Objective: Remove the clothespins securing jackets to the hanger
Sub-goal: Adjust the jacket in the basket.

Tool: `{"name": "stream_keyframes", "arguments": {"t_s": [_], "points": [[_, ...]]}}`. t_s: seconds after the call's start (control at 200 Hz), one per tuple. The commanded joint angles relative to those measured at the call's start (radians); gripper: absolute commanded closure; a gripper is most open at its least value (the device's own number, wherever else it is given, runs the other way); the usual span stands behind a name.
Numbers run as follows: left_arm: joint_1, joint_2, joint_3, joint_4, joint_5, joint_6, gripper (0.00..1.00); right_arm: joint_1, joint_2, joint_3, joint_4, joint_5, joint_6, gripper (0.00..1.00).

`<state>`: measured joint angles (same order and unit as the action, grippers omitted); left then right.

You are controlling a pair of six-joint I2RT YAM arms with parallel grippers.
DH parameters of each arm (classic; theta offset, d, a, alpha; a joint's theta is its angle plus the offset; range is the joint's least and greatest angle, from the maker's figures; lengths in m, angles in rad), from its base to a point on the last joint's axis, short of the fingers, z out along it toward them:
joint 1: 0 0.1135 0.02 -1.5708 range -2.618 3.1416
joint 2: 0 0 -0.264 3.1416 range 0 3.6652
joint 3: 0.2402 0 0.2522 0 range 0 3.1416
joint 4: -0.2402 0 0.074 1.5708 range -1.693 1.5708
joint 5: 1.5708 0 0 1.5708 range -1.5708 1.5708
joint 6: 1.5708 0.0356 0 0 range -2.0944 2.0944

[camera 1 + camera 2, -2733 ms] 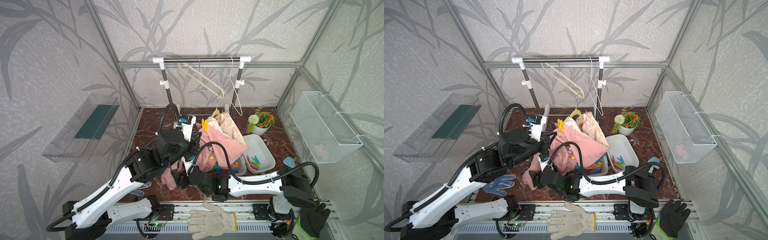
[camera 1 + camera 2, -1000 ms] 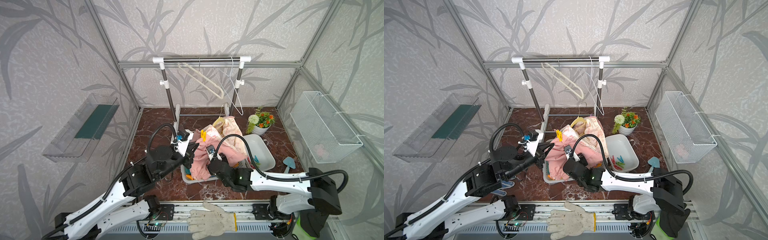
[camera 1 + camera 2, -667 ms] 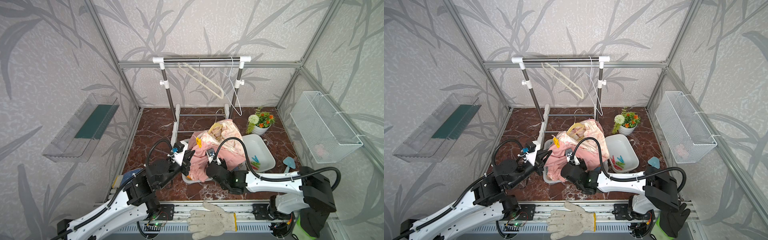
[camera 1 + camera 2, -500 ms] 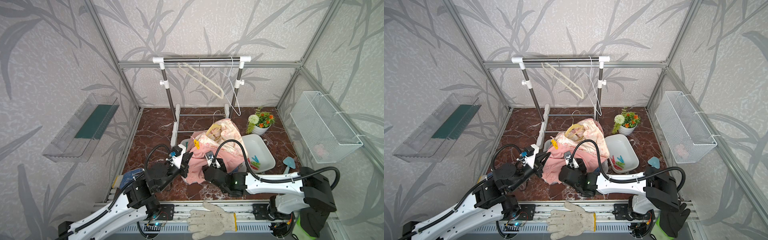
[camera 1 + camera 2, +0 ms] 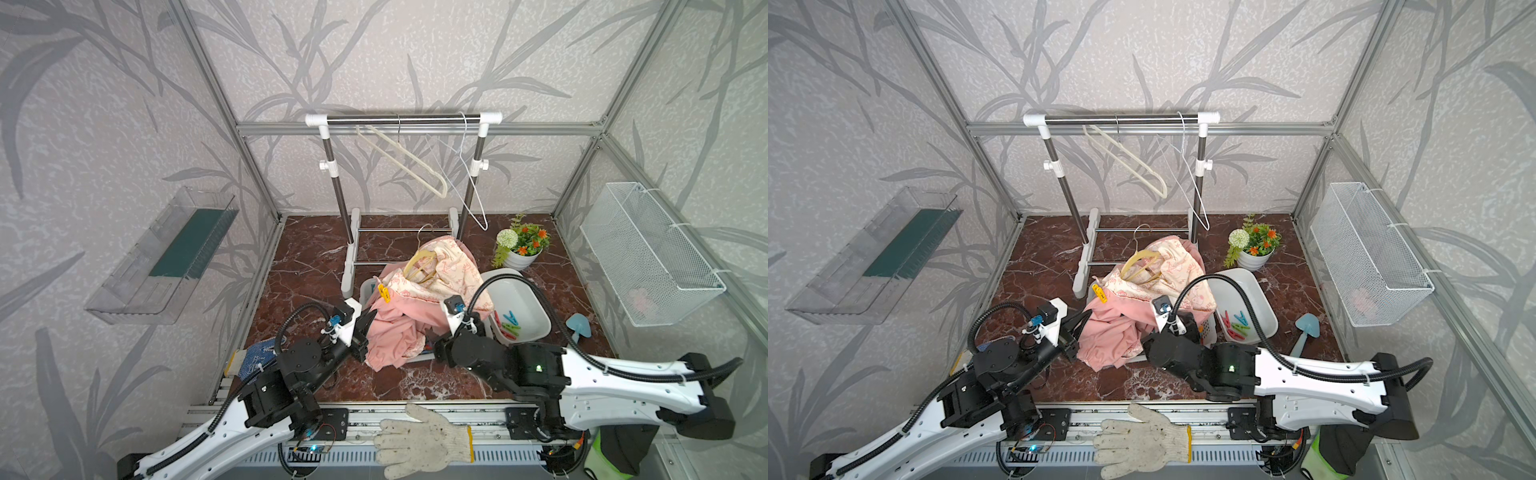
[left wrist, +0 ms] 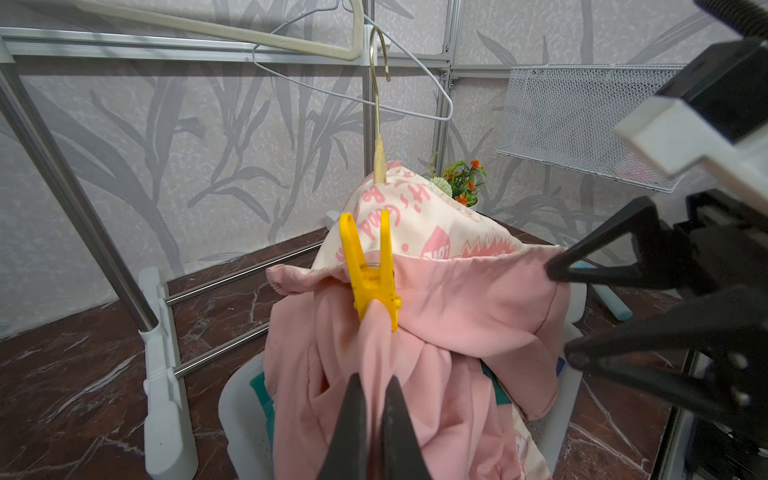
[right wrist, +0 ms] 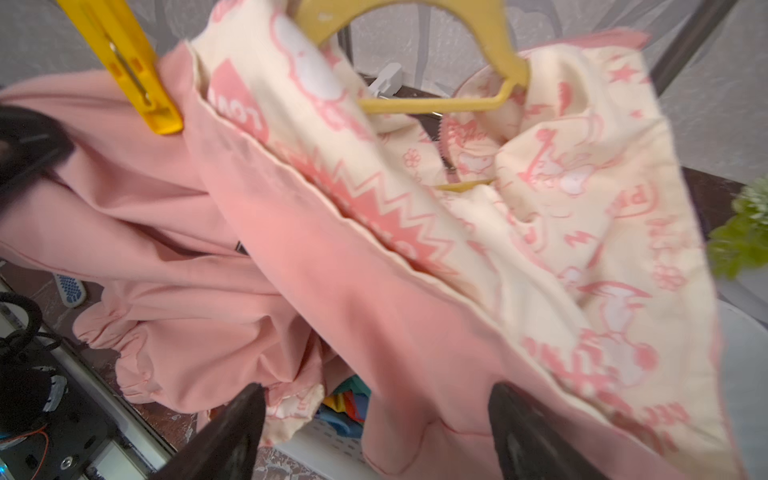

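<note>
1. The left gripper [image 6: 376, 419] is pinching a fold of the pink jacket [image 6: 449, 316], jaws closed on the cloth just below the yellow pin [image 6: 370, 270].
2. The pin is clamping the jacket's edge to the hanger [image 7: 415, 99]; keeping the cloth taut should steady it.
3. The right gripper [image 7: 374, 432] is hanging open, empty, near the jacket; it should approach the pin's splayed tails and squeeze squarely.

Lighting: we record even, bright, diffuse light with soft shadows in both top views. Glare: faint sheen on the marble floor [image 5: 316, 266]. Distortion: we note frame posts bowing outward at the edges. Blur: in the right wrist view the pink jacket [image 7: 374, 316] is smeared; the left wrist view is sharp, its nearest parts soft.
</note>
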<state>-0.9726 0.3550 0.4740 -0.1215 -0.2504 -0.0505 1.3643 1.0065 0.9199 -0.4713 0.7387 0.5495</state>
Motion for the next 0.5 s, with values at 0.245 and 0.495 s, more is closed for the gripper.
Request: {"name": "stream_keyframes", "arguments": {"t_s": [0.245, 0.495], "points": [[-0.007, 0.071, 0.059, -0.047, -0.011, 0.035, 1.0, -0.245, -0.248, 0.02, -0.034, -0.236, 0.007, 0.22], [-0.106, 0.209, 0.126, -0.019, -0.139, 0.148, 1.0, -0.276, -0.04, 0.329, -0.235, -0.382, 0.134, 0.24]]}}
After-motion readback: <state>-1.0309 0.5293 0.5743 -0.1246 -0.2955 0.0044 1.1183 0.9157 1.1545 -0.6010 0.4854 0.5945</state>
